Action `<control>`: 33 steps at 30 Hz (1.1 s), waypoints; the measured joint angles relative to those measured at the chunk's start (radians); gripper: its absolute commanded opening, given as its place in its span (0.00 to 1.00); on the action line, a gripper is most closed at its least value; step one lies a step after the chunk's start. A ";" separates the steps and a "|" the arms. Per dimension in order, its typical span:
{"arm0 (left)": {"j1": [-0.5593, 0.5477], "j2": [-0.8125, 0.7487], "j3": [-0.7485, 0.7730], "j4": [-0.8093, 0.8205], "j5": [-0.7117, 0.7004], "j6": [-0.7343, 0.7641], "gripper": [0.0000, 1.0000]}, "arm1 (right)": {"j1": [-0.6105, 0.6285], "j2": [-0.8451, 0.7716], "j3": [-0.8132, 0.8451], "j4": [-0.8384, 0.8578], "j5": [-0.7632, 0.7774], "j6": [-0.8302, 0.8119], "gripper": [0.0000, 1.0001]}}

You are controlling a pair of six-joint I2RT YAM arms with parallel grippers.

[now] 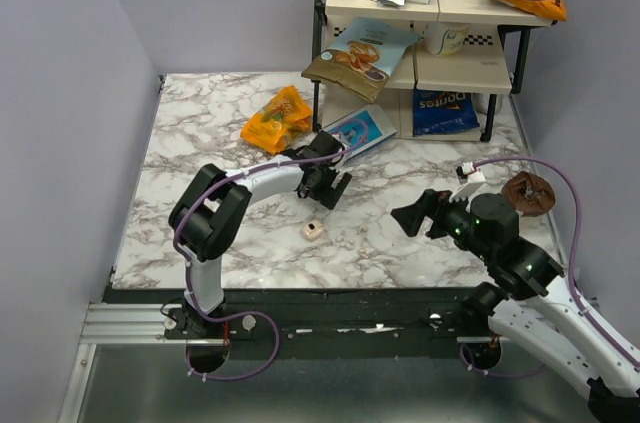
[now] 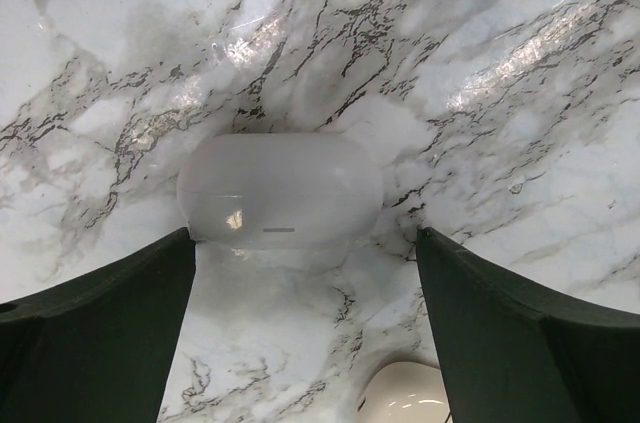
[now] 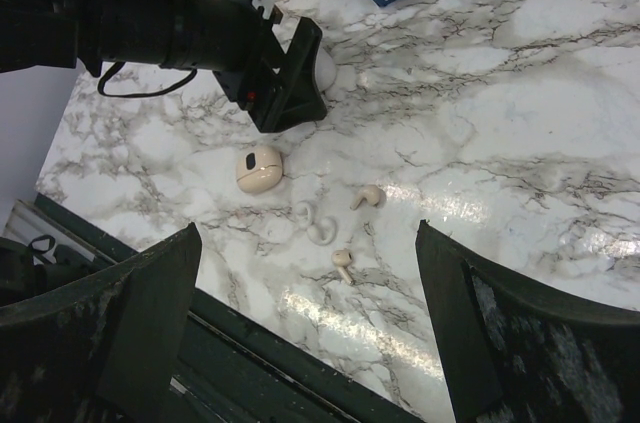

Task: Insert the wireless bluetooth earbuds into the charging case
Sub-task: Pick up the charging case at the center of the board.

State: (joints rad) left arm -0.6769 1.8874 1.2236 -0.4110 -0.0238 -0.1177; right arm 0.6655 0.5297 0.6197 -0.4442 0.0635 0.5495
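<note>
**A:** Which step are you on?

**B:** As I judge it, the very start: neither earbud is picked up. Your left gripper (image 1: 333,190) stands with its jaws wide apart and holds nothing. It hangs over a white oval shell (image 2: 280,191) that lies between its fingers, touching neither. That is not the charging case (image 1: 314,230). The case is the small cream one lying on the marble table (image 1: 200,113), near the gripper at its 7 o'clock.

**A:** And the right side?

**B:** Your right gripper (image 1: 412,215) is spread wide too, empty, above the table and well apart from the case, at its 3 o'clock.

**A:** Where are the earbuds?

**B:** One earbud (image 3: 368,196) lies at the case's 4 o'clock, the other earbud (image 3: 343,259) at its 3 o'clock. Whether the case's lid is open, I cannot tell.

**A:** Next move?

**B:** You likely need to lower open fingers around one earbud and close gently, since it is tiny and may skid on the marble.
</note>
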 measured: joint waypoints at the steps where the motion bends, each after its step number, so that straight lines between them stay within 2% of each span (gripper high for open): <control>1: 0.000 0.003 0.005 -0.004 0.002 0.002 0.96 | 0.000 0.000 0.000 0.000 0.000 0.000 0.97; 11: 0.012 0.028 0.042 -0.020 0.014 0.027 0.94 | 0.000 -0.002 0.000 -0.010 0.004 0.000 0.97; 22: 0.042 0.032 0.043 -0.012 0.043 0.057 0.76 | 0.000 0.006 0.000 -0.014 0.010 0.000 0.97; 23: 0.043 0.032 0.043 -0.011 0.044 0.058 0.77 | 0.000 0.006 0.000 -0.014 0.010 0.000 0.97; 25: 0.047 0.032 0.042 -0.008 0.045 0.062 0.87 | 0.000 0.006 0.000 -0.014 0.010 0.000 0.97; 26: 0.048 0.032 0.042 -0.007 0.047 0.064 0.88 | 0.000 0.006 0.000 -0.014 0.010 0.000 0.97; 33: 0.048 0.032 0.042 0.002 0.047 0.068 0.92 | 0.000 -0.002 0.000 -0.014 0.010 0.000 0.97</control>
State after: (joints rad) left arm -0.6285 1.9198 1.2659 -0.4091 0.0231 -0.0498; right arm 0.6655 0.5274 0.6193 -0.4583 0.0738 0.5495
